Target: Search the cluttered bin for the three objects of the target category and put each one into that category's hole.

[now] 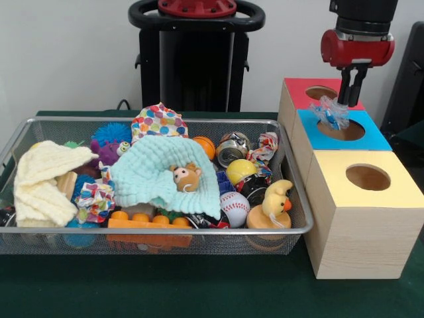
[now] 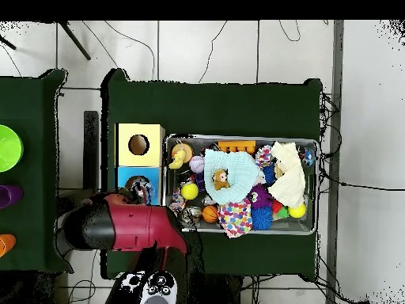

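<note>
My hand [image 1: 352,99], at the upper right of the frame, pinched a crinkled blue-and-white wrapper [image 1: 333,114] directly over the blue box's hole [image 1: 342,130], placed there so it would drop in. The wrapper hung bunched from one end, its long axis roughly level, trailing toward the wire bin [image 1: 199,228] at left.

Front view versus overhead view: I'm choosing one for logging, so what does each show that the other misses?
Only the front view shows the end effector shut on a blue-and-white wrapper over the blue box's hole, plus the red box. Only the overhead view shows green, purple and orange items on a side table at the left edge, and floor cables. Both show the mesh bin, yellow box, duck toy and mint cloth.
</note>
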Robot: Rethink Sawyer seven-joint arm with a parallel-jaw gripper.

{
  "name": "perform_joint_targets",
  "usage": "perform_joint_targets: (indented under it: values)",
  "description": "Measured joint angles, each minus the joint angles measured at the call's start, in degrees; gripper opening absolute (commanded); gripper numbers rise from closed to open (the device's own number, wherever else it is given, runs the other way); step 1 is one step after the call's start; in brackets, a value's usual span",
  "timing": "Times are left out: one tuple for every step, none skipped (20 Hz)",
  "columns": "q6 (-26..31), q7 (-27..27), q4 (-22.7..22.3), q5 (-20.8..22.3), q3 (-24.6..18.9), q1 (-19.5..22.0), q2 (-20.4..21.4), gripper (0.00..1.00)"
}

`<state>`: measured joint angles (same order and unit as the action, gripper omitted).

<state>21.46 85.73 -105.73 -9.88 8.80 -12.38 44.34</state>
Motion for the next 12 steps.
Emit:
perform_joint_targets:
  values:
    - [-0.1,0.0,0.0,0.0,0.0,0.0,0.0,0.0]
    - [-0.1,0.0,0.0,0.0,0.0,0.0,-0.1,0.0]
    - [-0.2,0.0,0.0,-0.1,0.1,-0.1,-0.2,0.0]
    - [-0.2,0.0,0.0,-0.1,0.2,-0.1,-0.2,0.0]
    - [-0.2,0.0,0.0,-0.2,0.3,-0.2,-0.2,0.0]
    - [-0.2,0.0,0.0,-0.3,0.4,-0.3,-0.2,0.0]
    - [-0.1,0.0,0.0,-0.3,0.5,-0.5,-0.2,0.0]
    - [-0.1,0.0,0.0,-0.4,0.6,-0.6,-0.2,0.0]
    - [-0.1,0.0,0.0,-0.4,0.7,-0.7,-0.2,0.0]
    - [-0.1,0.0,0.0,-0.5,0.8,-0.8,-0.2,0.0]
    - [-0.1,0.0,0.0,-0.5,0.8,-0.9,-0.2,0.0]
    - [-0.1,0.0,0.0,-0.5,0.8,-0.9,-0.2,0.0]
